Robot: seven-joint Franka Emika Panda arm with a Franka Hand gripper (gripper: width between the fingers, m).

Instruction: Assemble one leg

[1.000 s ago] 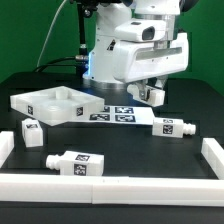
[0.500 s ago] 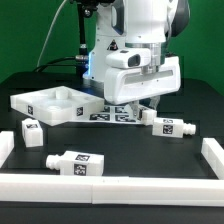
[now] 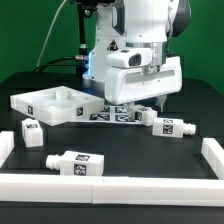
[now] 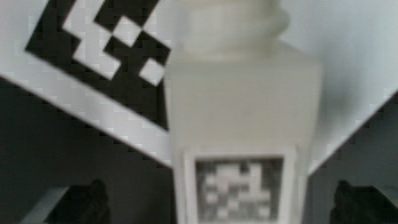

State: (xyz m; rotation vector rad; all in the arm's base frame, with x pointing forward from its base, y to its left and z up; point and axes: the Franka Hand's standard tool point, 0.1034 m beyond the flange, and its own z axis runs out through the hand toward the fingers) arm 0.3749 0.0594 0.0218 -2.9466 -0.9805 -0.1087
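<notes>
Now our tool point(image 3: 150, 106) hangs spread right above the leg point(image 4: 228, 110), which lies flat over a corner of the marker board point(image 4: 98, 45). Its long axis runs crosswise to the tool's closing line, so we judge a straight descent suffices.

White leg point(image 4: 228, 100) (black-and-white square tag point(image 4: 235, 186)), white tabletop point(image 3: 25, 102), black table point(image 3: 130, 165)

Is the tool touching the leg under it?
Apart. The wrist view shows dark gaps either side of the leg, inside the open tool.
</notes>
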